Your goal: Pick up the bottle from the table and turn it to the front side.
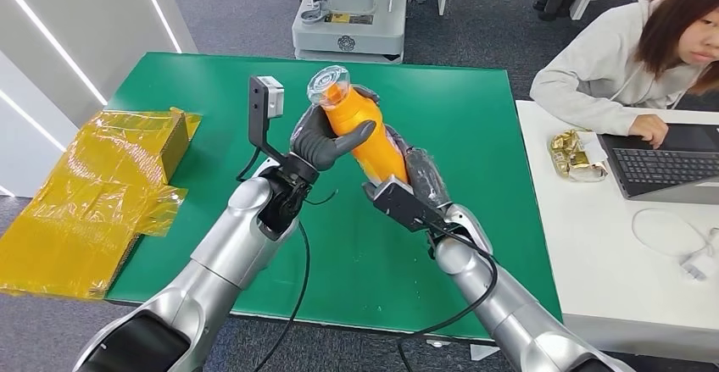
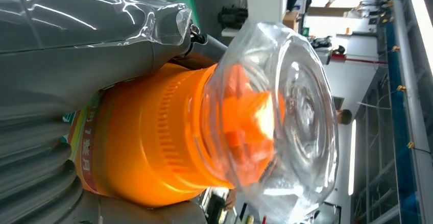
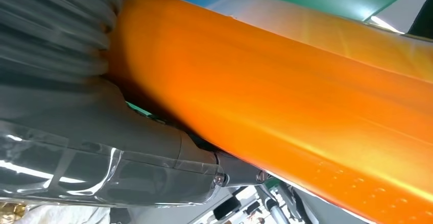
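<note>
Mid-turn step: orange bottle [image 1: 366, 130] lifted off green surface [image 1: 475, 135], tilted, clear cap away from robot; left robot hand [image 1: 326, 139] wrapped round upper body, right robot hand [image 1: 420, 177] gripping lower part; next likely needs rotating until label faces front

Both silver arms reach forward and converge at mid-scene. The left hand [image 1: 326, 139] is raised, its thumb and dark fingers wrapped around the upper part of the bottle [image 1: 365, 130]. The right hand [image 1: 421, 181] grips the lower body of the bottle from the other side.
</note>
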